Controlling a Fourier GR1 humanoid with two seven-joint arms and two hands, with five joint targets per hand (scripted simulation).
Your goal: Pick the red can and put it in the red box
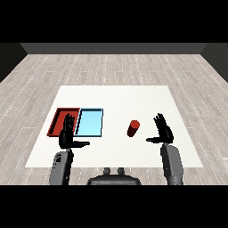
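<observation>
The red can point(133, 128) stands upright on the white surface point(133, 95) at frame centre, right of the light blue tray point(90, 122). Both hands are open and hold nothing. The right hand point(164, 131), near the can, could tip it. The left hand point(67, 133) hangs over the red tray point(58, 119), crowding the drop.

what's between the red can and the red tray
In the head view, the light blue tray lies between the upright red can and the red tray, plus bare white table.
</observation>
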